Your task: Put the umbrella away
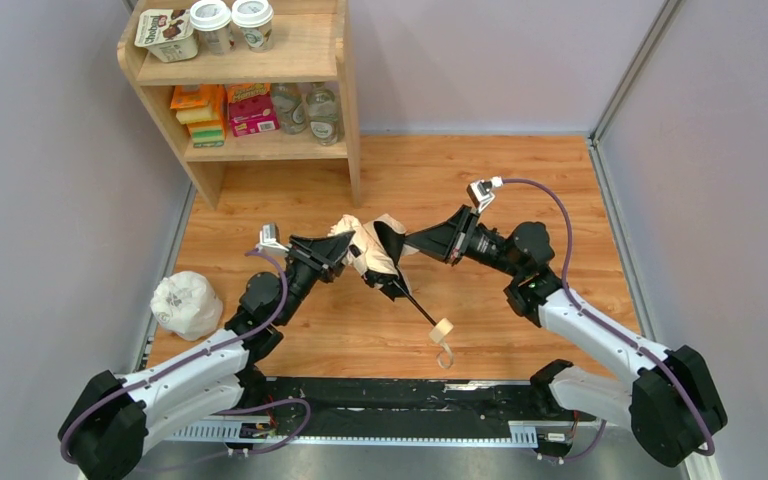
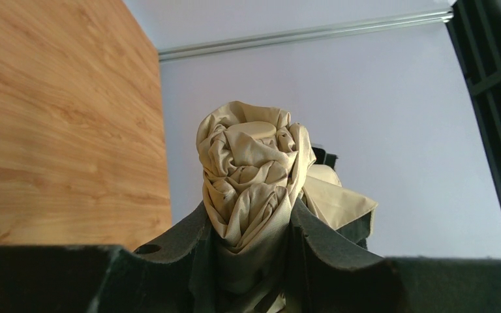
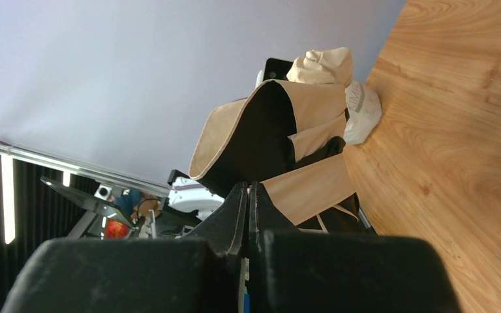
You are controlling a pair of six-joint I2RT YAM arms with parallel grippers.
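umbrella held up between both my grippers, mid-table

my left gripper (image 2: 251, 218) is clamped on the umbrella (image 1: 375, 250). in the left wrist view the two dark fingers (image 2: 189, 235) sit on either side of the beige canopy, which is scrunched into a tight wad and bulges out past the tips. my right gripper (image 3: 248, 195) is squeezed fully together w/ no gap between the fingers. a tan flap of canopy w/ black lining starts right at its tips and looks pinched there, tho the exact contact is hidden from me.

from the top cam my two arms reach in from left and right and meet over the middle of the wooden table (image 1: 520, 180), w/ the bundle between them. the thin black shaft (image 1: 415, 305) slants down out of the bundle toward the near edge. it ends at the small light wooden handle (image 1: 442, 328), and the beige strap (image 1: 446, 355) curls just below that. handle and strap look to be at the tabletop, but i can't tell if they touch it.

a white bag (image 1: 188, 303) sits at the table's left edge, well apart from the umbrella. a wooden shelf (image 1: 260, 150) w/ boxes, bottles and cups stands at the far left.
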